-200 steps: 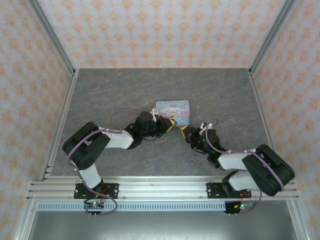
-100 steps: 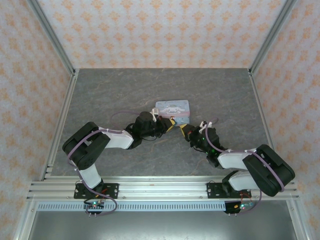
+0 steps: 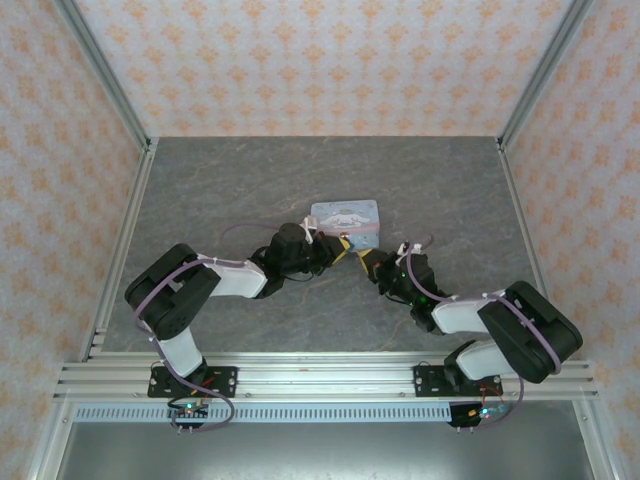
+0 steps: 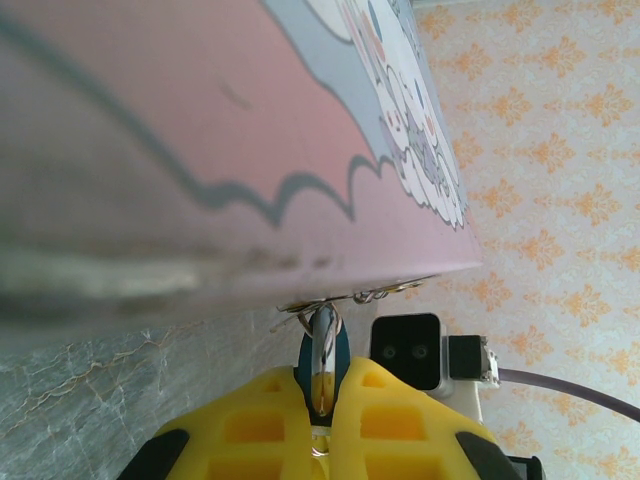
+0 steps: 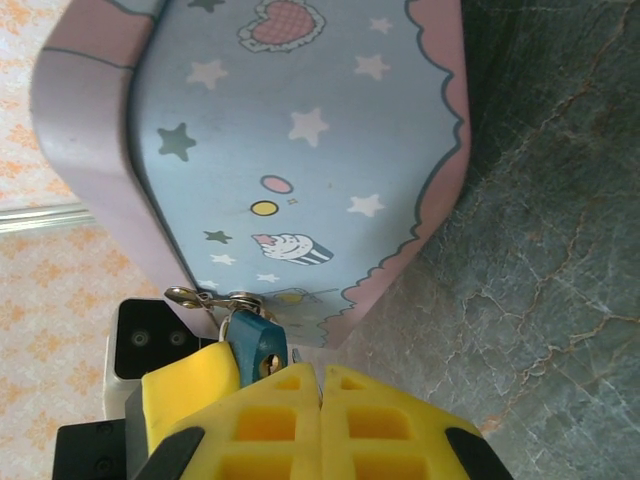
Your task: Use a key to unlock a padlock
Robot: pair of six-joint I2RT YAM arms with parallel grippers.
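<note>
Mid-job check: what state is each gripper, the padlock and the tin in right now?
Left gripper: shut on the padlock.
Right gripper: fingers shut together, right beside the padlock.
Padlock: hanging at the cartoon tin clasp, shackle looks closed.
Cartoon tin: lid closed.

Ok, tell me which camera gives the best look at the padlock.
The right wrist view: the padlock faces the lens, teal body and golden bit plain, by the edge of the tin. The left wrist view catches it edge-on between the yellow fingers of the left gripper. In the top external view it is too small to make out.
</note>
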